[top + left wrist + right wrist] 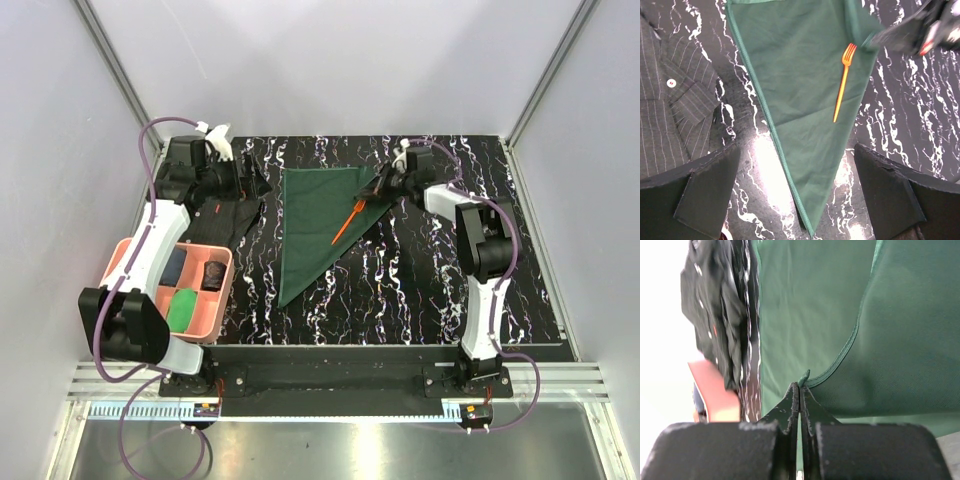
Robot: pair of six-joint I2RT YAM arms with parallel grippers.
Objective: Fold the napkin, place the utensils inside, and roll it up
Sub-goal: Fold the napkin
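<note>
- Between the right gripper's (800, 395) jaws: they are pressed together on a thin pinch of the napkin (315, 220), at its hemmed corner. The stitched edge curves up and away from the fingertips, so the cloth there seems slightly raised off the table (420, 290).
- Just beyond those jaws, toward the left arm: the fork (842, 85) lies loose on the cloth. It is slim orange-red plastic with a straight handle, and its tines point back toward the pinched corner.
- Farther out from the right jaws: the rest of the napkin is a soft matte dark green. It is folded to a long triangle that lies flat with a few shallow creases and tapers to a point toward the arm bases.
- My reading of the step: fold made, fork placed, rolling about to begin from the held corner. The next move calls for carrying that corner over the fork without flicking the light plastic off. The cloth then has to turn on itself with even tension, as it is limp and will sag or skew.
- The left gripper (796, 170) hangs above the table with its jaws spread wide and nothing between them. The napkin's long hem runs through the gap far below, so it could pin that edge.
- Outside the left jaws, on their outer side: a dark pinstriped shirt (665, 115), crumpled, with a pale button showing.
- Farthest from both jaws, by the left arm's base: a pink tray (226, 290) holding small items.
</note>
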